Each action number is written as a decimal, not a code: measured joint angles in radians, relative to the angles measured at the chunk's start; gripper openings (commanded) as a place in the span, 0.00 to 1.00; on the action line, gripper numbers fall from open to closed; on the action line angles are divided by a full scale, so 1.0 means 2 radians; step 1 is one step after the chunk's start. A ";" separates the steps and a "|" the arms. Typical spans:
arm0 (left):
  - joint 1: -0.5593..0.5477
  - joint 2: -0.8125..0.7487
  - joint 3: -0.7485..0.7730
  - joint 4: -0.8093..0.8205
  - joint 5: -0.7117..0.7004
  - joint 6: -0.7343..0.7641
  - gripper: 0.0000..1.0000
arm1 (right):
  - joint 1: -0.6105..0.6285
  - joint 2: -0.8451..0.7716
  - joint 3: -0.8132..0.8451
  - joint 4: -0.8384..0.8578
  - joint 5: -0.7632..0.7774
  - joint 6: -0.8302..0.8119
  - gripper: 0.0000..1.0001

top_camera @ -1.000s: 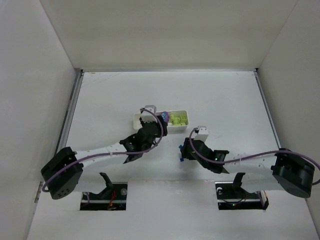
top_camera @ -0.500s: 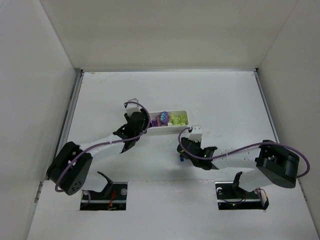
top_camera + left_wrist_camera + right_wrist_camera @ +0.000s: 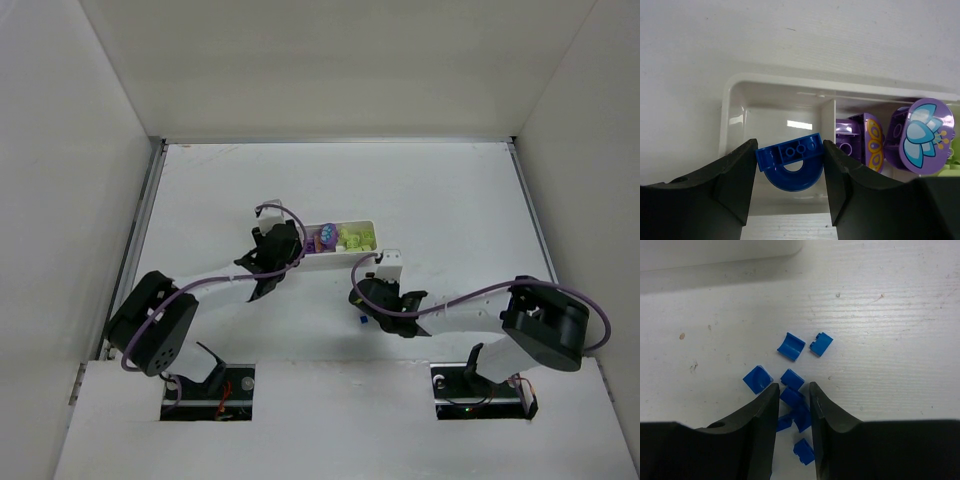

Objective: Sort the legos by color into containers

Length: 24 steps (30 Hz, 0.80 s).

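The white tray point(image 3: 735, 90) has three compartments. My left gripper point(image 3: 789, 150) is starting to open on a blue arch lego point(image 3: 790, 167), held over the bare left compartment. Purple legos point(image 3: 922, 132) lie in the middle compartment and lime ones point(image 3: 356, 238) in the right one. Several tiny blue legos point(image 3: 791, 346) lie loose on the table near the tray's front. My right gripper point(image 3: 794, 390) is down among them, its fingers closing in on either side of a small blue lego point(image 3: 791, 396), with another blue piece close behind it.
The tray's point(image 3: 335, 262) front wall runs just beyond the blue pile. White walls enclose the table at the left, right and back. Both arms reach in from the near edge, and the right gripper point(image 3: 365, 308) sits just in front of the tray.
My left gripper carried the blue arch leftwards along the tray to its left compartment. My right gripper's jaws narrowed onto the blue pieces.
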 measured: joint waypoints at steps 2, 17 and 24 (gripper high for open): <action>-0.001 0.000 0.000 0.000 -0.003 0.001 0.52 | 0.002 0.000 0.000 -0.001 0.002 0.001 0.32; -0.010 -0.072 -0.007 0.000 -0.012 0.004 0.56 | 0.003 -0.019 0.000 -0.004 0.001 -0.012 0.25; -0.043 -0.136 -0.042 -0.001 -0.011 0.004 0.51 | 0.009 -0.051 0.023 -0.018 -0.004 -0.026 0.25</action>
